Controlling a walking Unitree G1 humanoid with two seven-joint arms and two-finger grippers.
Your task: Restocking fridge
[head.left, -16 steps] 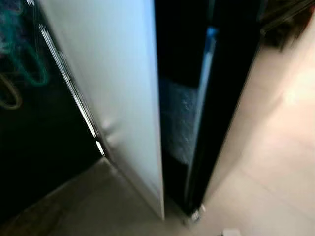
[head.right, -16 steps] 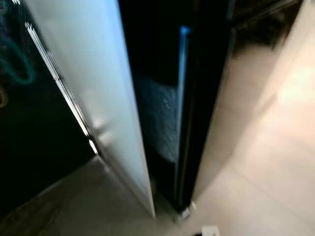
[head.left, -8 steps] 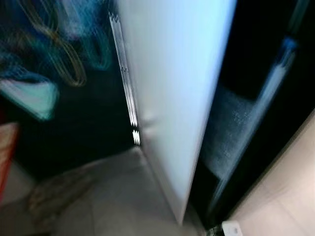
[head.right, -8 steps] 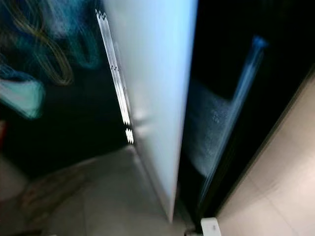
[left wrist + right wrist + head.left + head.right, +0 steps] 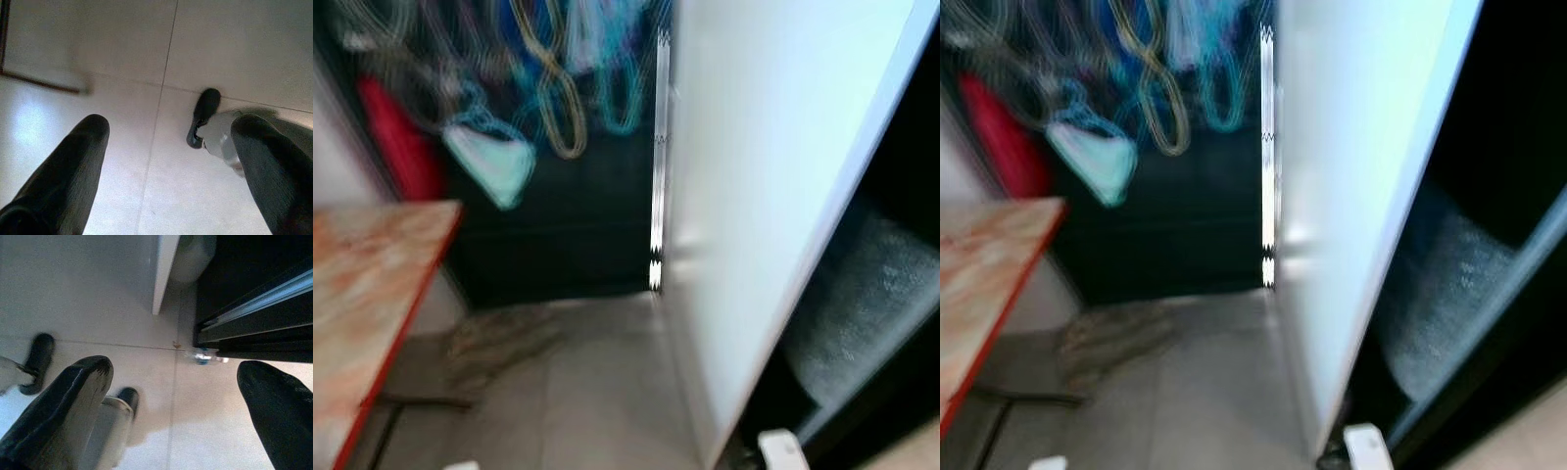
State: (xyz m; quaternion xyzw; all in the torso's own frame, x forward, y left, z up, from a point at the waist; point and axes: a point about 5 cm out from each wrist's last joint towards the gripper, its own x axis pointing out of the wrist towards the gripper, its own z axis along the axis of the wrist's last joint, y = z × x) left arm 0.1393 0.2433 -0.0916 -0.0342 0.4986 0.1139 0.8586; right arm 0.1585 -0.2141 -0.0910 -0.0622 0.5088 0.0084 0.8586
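Both arms hang over the tiled floor (image 5: 122, 44), the left jaws (image 5: 168, 147) released wide with one of the robot's black feet (image 5: 203, 117) showing between the two fingers. The right jaws (image 5: 173, 396) are released too, and beyond their fingertips stands the bottom edge of the fridge door (image 5: 164, 274), swung out white (image 5: 764, 196) in front of the dark fridge (image 5: 1489, 323). Off to the left jaws' side are a red-edged counter (image 5: 372, 284) and blurred hangers (image 5: 548, 78).

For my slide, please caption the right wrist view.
Open right claw hangs above tiled floor beside the fridge door's lower edge.
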